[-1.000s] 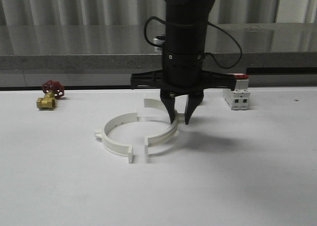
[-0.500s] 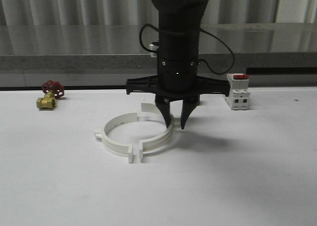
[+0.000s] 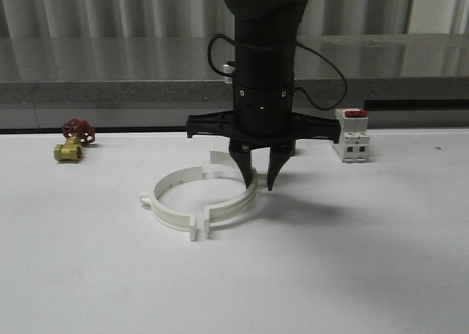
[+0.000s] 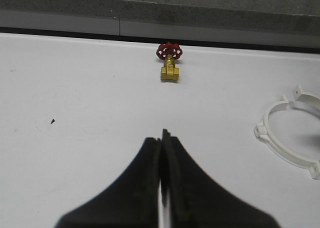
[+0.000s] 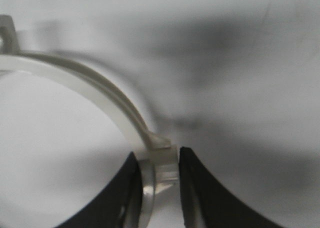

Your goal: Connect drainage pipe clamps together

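Two white drainage pipe clamps lie on the white table and nearly form a ring. The left clamp (image 3: 165, 202) rests free; it also shows in the left wrist view (image 4: 280, 143). My right gripper (image 3: 258, 182) comes straight down and is shut on the right clamp (image 3: 231, 208) at its middle tab, with the band between the fingers (image 5: 159, 163). The near ends of the two clamps stand a narrow gap apart. My left gripper (image 4: 162, 135) is shut on nothing, well to the left of the clamps.
A brass valve with a red handwheel (image 3: 73, 142) (image 4: 170, 63) sits at the back left. A white switch with a red top (image 3: 350, 138) stands at the back right. A grey ledge (image 3: 110, 85) runs along the table's far edge.
My right gripper has carried the right clamp leftward, narrowing the gap to the left clamp at the near ends. Over the last half second it has hardly moved.
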{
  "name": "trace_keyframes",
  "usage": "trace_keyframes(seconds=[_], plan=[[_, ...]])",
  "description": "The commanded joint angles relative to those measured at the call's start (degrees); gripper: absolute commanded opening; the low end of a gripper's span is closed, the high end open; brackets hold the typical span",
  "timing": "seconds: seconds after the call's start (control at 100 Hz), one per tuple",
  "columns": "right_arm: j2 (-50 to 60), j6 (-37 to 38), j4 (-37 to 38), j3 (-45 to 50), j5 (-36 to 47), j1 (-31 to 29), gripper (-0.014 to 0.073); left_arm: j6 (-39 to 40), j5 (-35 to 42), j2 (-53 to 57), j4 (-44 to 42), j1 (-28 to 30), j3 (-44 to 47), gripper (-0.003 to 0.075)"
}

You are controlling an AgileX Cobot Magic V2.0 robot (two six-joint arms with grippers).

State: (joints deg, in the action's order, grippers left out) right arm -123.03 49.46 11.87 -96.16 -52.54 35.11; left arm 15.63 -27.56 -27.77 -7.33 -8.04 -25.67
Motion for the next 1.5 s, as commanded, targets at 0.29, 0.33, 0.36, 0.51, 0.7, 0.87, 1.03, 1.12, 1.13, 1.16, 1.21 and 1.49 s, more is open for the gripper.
trace_keyframes(seconds=[0.29, 0.33, 0.36, 0.51, 0.7, 0.87, 1.03, 1.12, 1.13, 1.16, 1.21, 1.49], plan=[[3.04, 0.17, 0.52, -1.66, 0.74, 0.01, -0.0046, 0.01, 4.25, -0.13, 0.15, -0.03, -1.59, -0.0020], [2.88, 0.17, 0.25, -1.66, 0.81, 0.01, -0.0046, 0.01, 4.25, -0.13, 0.15, -0.03, -1.59, -0.0021], [2.88, 0.17, 0.07, -1.66, 0.86, 0.01, -0.0046, 0.01, 4.25, -0.13, 0.15, -0.03, -1.59, -0.0021], [2.40, 0.17, -0.21, -1.66, 0.94, 0.01, -0.0046, 0.01, 4.25, -0.13, 0.15, -0.03, -1.59, -0.0020], [2.40, 0.17, -0.67, -1.66, 1.84, 0.01, -0.0046, 0.01, 4.25, -0.13, 0.15, -0.03, -1.59, -0.0020], [2.21, 0.17, -0.84, -1.66, 1.97, 0.01, -0.0046, 0.01, 4.25, -0.13, 0.15, -0.03, -1.59, -0.0020], [1.80, 0.17, -1.45, -1.66, 2.27, 0.01, -0.0046, 0.01, 4.25, -0.13, 0.15, -0.03, -1.59, -0.0020], [1.49, 0.17, -1.45, -1.66, 2.27, 0.01, -0.0046, 0.01, 4.25, -0.13, 0.15, -0.03, -1.59, -0.0020], [1.50, 0.17, -1.51, -1.66, 2.27, 0.01, -0.0046, 0.01, 4.25, -0.13, 0.15, -0.03, -1.59, -0.0020], [1.43, 0.17, -1.50, -1.66, 2.27, 0.01, -0.0046, 0.01, 4.25, -0.13, 0.15, -0.03, -1.59, -0.0020], [1.43, 0.17, -1.50, -1.66, 2.27, 0.01, -0.0046, 0.01, 4.25, -0.13, 0.15, -0.03, -1.59, -0.0020], [1.44, 0.17, -1.50, -1.66, 2.21, 0.01, -0.0044, 0.01, 4.25, -0.13, 0.15, -0.03, -1.59, -0.0020]])
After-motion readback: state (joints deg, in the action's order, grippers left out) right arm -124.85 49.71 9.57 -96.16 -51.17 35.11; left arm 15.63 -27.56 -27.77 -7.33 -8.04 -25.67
